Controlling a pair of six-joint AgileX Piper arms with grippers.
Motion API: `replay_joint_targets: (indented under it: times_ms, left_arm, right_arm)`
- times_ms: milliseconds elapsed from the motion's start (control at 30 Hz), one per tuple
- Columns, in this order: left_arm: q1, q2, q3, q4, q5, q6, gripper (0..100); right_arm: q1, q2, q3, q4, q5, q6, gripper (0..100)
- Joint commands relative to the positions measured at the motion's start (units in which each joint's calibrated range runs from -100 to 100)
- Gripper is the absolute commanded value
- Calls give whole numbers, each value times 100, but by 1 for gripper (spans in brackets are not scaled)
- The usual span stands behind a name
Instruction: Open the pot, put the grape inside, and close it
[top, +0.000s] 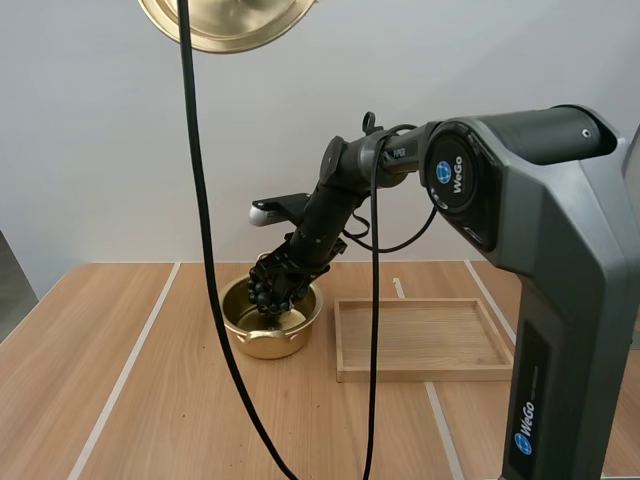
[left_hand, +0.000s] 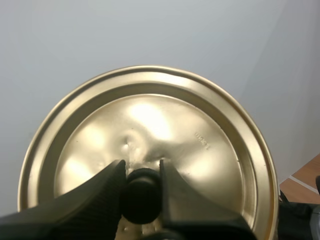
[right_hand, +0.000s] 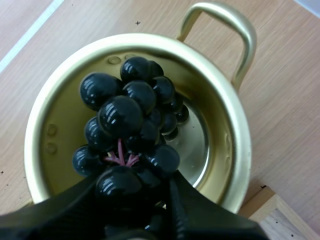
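Note:
The gold pot (top: 250, 335) stands open on the table left of the tray. My right gripper (top: 280, 290) reaches down into it, shut on the bunch of dark grapes (top: 272, 285). In the right wrist view the grapes (right_hand: 127, 125) hang inside the pot (right_hand: 235, 150), just over its floor, pinched between my right gripper's (right_hand: 137, 192) fingers. The gold lid (top: 228, 22) is held high above the table. In the left wrist view my left gripper (left_hand: 141, 172) is shut on the lid's black knob (left_hand: 142, 195), with the lid (left_hand: 165, 115) facing the camera.
A shallow wooden tray (top: 420, 340) lies on the table just right of the pot. My right arm's large grey base (top: 560, 300) stands at the right. The pot's handle (right_hand: 225, 30) points away toward the bare wooden table.

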Motion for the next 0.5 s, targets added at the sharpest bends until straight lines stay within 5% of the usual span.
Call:
replay_joint_targets:
  times_ms: [0, 467]
  left_arm:
    - [-3, -24, -49, -72, -149, -1, 0]
    - [-3, -24, -49, -60, -149, -1, 0]
  right_arm:
    - [10, 48, -39, 25, 148, 26, 0]
    - [10, 454, -39, 56, 644, 26, 0]
